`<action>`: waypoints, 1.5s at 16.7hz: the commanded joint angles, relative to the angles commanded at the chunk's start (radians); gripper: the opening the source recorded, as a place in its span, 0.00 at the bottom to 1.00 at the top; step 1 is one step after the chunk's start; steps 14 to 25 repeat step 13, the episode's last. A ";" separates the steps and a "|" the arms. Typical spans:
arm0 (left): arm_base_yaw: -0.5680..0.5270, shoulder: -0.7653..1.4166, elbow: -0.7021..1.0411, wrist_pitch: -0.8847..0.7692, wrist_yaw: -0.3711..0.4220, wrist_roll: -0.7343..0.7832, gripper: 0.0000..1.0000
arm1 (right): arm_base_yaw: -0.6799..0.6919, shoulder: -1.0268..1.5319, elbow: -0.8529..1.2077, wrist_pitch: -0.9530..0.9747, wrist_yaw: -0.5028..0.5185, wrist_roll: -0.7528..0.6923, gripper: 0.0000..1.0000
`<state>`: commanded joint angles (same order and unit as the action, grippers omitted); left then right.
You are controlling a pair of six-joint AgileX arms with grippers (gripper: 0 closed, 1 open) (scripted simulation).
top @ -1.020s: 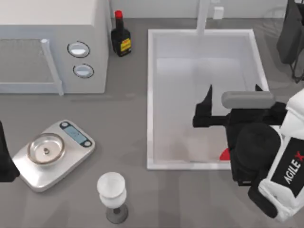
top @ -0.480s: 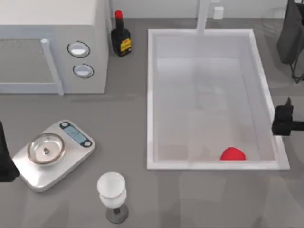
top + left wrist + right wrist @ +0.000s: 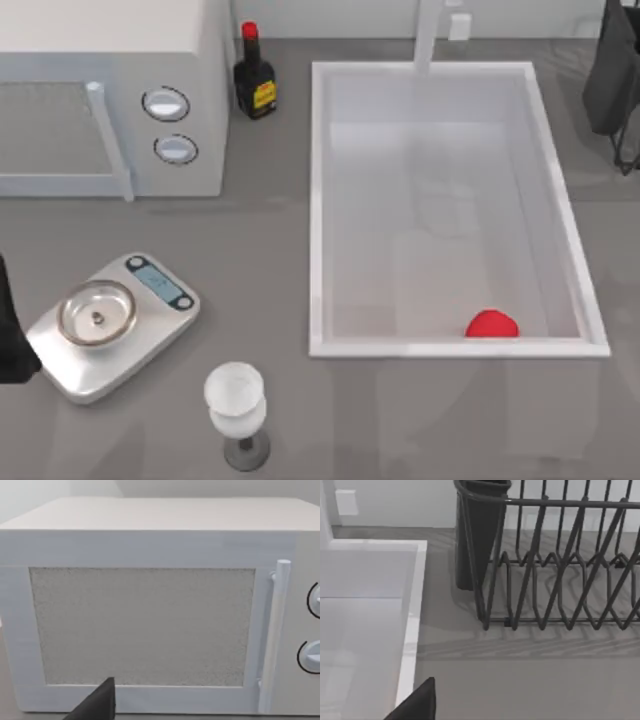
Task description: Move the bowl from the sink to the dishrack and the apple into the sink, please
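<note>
Left arm (image 3: 10, 335) parked at the table's left edge, a dark sliver in the top view, one dark fingertip (image 3: 97, 704) in its wrist view, another (image 3: 415, 705) in the right wrist view

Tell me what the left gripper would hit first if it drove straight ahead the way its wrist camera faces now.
Most likely the microwave: its speckled door faces the left wrist camera head-on, with nothing between. A dark finger tip shows low in that view. How far off the door stands I can't judge.
</note>
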<state>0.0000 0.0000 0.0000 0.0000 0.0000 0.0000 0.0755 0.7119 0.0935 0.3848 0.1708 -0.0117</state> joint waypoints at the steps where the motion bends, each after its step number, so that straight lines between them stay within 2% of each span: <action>1: 0.000 0.000 0.000 0.000 0.000 0.000 1.00 | -0.013 -0.112 -0.015 -0.033 -0.028 0.011 1.00; 5: 0.000 0.000 0.000 0.000 0.000 0.000 1.00 | -0.043 -0.470 -0.030 -0.179 -0.124 0.056 1.00; 9: 0.000 0.000 0.000 0.000 0.000 0.000 1.00 | -0.060 -0.667 -0.064 -0.341 -0.172 0.033 1.00; 25: 0.000 0.000 0.000 0.000 0.000 0.000 1.00 | -0.076 -0.712 -0.094 -0.385 -0.171 0.012 1.00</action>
